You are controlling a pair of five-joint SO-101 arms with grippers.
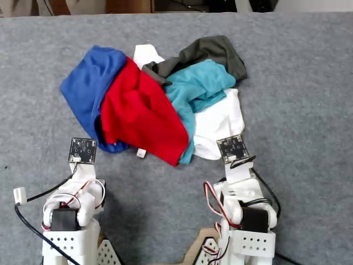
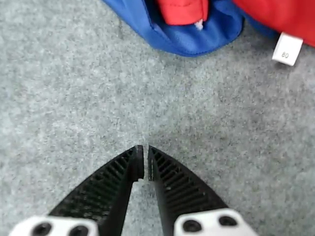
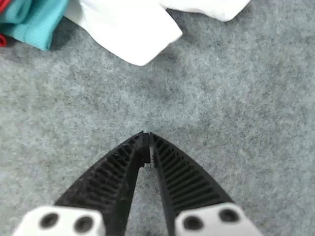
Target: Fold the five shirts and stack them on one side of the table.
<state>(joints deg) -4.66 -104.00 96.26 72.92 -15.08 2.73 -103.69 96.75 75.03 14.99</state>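
Several shirts lie heaped at the table's middle: a blue shirt (image 1: 88, 88) at the left, a red shirt (image 1: 140, 110) over it, a teal shirt (image 1: 196, 88), a dark grey shirt (image 1: 212, 52) at the back and a white shirt (image 1: 220, 121) at the right. My left gripper (image 2: 145, 158) is shut and empty over bare cloth, just short of the blue shirt's hem (image 2: 192, 42) and the red shirt's white tag (image 2: 286, 49). My right gripper (image 3: 147, 145) is shut and empty, just short of the white shirt's edge (image 3: 133, 34) and a teal corner (image 3: 34, 24).
A grey felt-like table cover (image 1: 309, 110) spreads wide on both sides of the heap and in front of it. Both arm bases (image 1: 69, 232) (image 1: 248, 232) stand at the near edge with loose cables.
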